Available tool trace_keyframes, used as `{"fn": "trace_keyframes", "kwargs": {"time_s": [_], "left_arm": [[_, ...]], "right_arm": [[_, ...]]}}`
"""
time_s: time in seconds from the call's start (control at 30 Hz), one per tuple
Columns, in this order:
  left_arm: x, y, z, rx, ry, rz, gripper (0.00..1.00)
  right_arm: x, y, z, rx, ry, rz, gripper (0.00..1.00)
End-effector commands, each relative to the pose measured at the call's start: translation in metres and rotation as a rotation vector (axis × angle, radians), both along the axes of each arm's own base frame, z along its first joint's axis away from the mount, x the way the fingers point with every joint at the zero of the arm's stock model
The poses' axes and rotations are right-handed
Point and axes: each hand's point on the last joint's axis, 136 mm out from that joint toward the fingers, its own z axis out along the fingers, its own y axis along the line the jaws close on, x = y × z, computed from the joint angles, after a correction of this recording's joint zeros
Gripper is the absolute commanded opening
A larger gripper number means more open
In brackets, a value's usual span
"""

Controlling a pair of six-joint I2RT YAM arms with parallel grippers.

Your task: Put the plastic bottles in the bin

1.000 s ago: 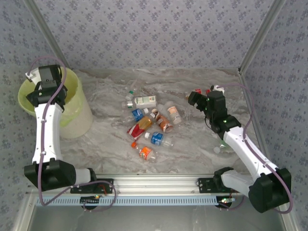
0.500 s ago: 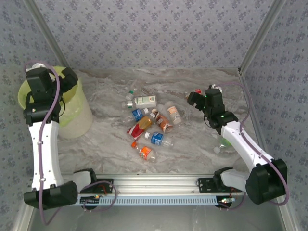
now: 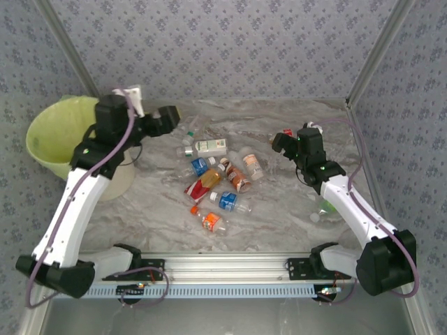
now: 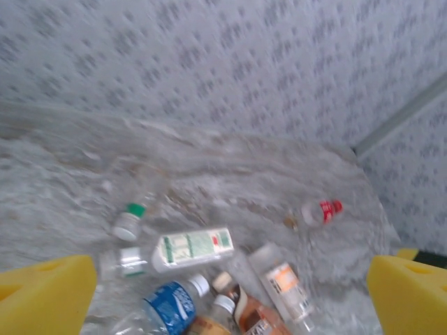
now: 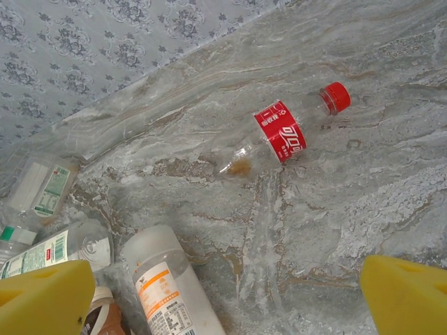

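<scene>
The left gripper and right gripper are both empty, jaws wide. The left one hangs between the bin at far left and the bottles heaped mid-table. The right hovers by a red-label bottle lying alone (likely the easiest pick). Best to straddle its body crosswise before closing. The marbled table looks slick, and patterned walls close in.
</scene>
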Motion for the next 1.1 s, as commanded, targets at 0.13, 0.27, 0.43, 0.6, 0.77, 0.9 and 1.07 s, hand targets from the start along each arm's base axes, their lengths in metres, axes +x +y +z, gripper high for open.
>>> {"fn": "trace_keyframes", "kwargs": {"time_s": [0.13,0.27,0.43,0.6,0.77,0.9,1.07], "left_arm": [[0.012,-0.039,-0.113,0.360,0.226,-0.207,0.99],[0.023,-0.024,-0.154,0.556,0.265,-0.215,0.99],[0.020,-0.016,-0.204,0.727,0.363,-0.324,1.00],[0.017,-0.009,-0.245,0.824,0.462,-0.426,0.99],[0.009,-0.014,-0.276,0.848,0.582,-0.540,0.91],[0.010,-0.013,-0.300,0.876,0.643,-0.569,0.81],[0.015,-0.016,-0.311,0.882,0.633,-0.570,0.76]], "right_arm": [[-0.003,-0.006,0.013,0.004,-0.016,-0.021,1.00],[-0.007,-0.010,0.014,-0.005,-0.020,-0.034,1.00],[-0.011,-0.013,0.012,-0.014,-0.017,-0.040,1.00],[-0.014,-0.016,0.014,-0.023,-0.019,-0.047,1.00],[-0.013,-0.011,0.017,-0.018,-0.028,-0.018,1.00],[-0.012,0.000,0.022,-0.001,-0.038,0.048,1.00],[-0.013,0.004,0.024,-0.006,-0.037,0.070,1.00]]}}
